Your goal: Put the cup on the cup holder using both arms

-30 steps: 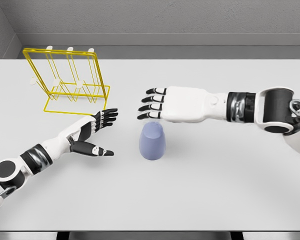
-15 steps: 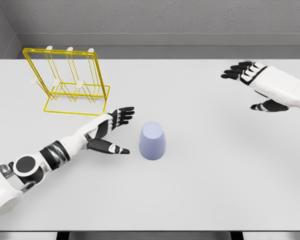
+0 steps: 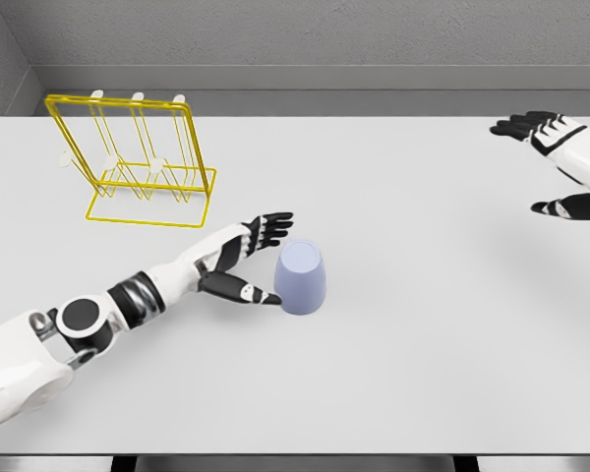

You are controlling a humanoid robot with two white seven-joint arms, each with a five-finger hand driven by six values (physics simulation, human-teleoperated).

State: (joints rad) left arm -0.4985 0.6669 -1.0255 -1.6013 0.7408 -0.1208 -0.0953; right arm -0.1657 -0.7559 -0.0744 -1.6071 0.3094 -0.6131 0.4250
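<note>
Our left hand (image 3: 244, 258) reached in from the near left with its fingers spread apart, holding nothing. Its thumb tip lay just at the cup (image 3: 300, 276), touching it or nearly so; we could not tell which. The upper fingers pointed past the cup's far-left side.

The cup, pale blue, stood on the white table (image 3: 423, 344) near the middle, apparently upside down with its narrower closed end uppermost. The yellow wire cup holder (image 3: 138, 162) stood at the far left, well apart from the cup, its pegs bare.

Our right hand (image 3: 560, 162) hung at the far right edge of the scene, fingers spread and empty, well away from everything.

We judged the step in hand to be the approach to a grasp with the left hand; nothing was lifted. The next move called for closing the fingers round the cup's wall without tipping it, then lifting it and carrying it far-left toward a peg.
</note>
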